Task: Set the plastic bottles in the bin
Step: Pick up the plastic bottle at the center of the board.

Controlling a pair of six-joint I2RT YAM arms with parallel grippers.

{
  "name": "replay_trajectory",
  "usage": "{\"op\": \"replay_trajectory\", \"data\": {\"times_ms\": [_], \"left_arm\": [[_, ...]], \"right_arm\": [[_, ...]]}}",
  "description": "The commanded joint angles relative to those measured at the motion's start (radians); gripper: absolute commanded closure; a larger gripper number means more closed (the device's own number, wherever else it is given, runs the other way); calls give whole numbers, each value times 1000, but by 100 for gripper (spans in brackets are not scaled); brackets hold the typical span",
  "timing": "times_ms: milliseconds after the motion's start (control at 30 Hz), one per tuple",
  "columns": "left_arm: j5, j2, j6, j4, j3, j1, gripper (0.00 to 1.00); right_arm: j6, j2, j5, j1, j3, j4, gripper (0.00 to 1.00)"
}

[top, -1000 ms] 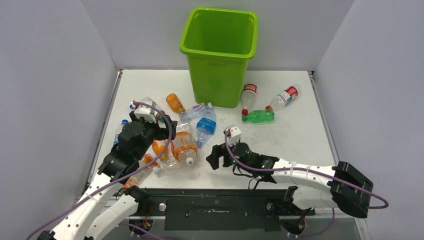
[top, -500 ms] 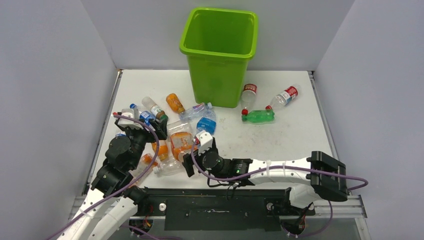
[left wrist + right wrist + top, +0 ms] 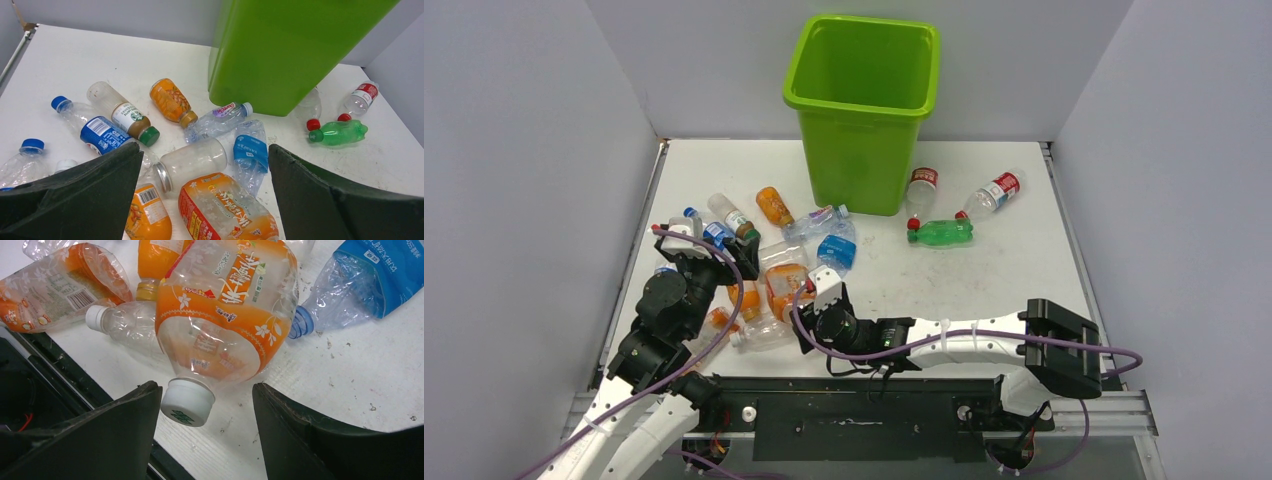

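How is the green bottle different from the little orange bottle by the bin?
The green bottle is see-through green with a green cap; the orange bottle has a brownish-gold cap. From above, the green bottle lies right of the bin, the orange bottle left of it. The green bottle looks longer and slimmer, the orange bottle shorter and rounder. Both lie on their sides on the table, capped.

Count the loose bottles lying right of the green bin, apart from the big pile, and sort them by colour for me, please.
Clear bottles with red labels: 2
Green bottle: 1
Total: 3
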Motion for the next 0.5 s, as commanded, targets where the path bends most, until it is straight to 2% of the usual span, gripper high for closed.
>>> {"op": "replay_trajectory", "data": {"times_ms": [0,100,300,367,467], "left_arm": [[7,-4,10,53,1,2,4],[18,-5,11,56,0,2,4],[21,-9,13,54,-1,-1,4],[20,-11,14,54,0,-3,4],[20,-12,16,54,0,-7,4]], "right_arm": [[-1,7,4,6,42,45,34],[-1,22,1,6,52,48,40],[11,50,-2,6,82,5,62],[18,46,-1,6,82,-9,62],[26,28,5,6,74,-24,56]]}}
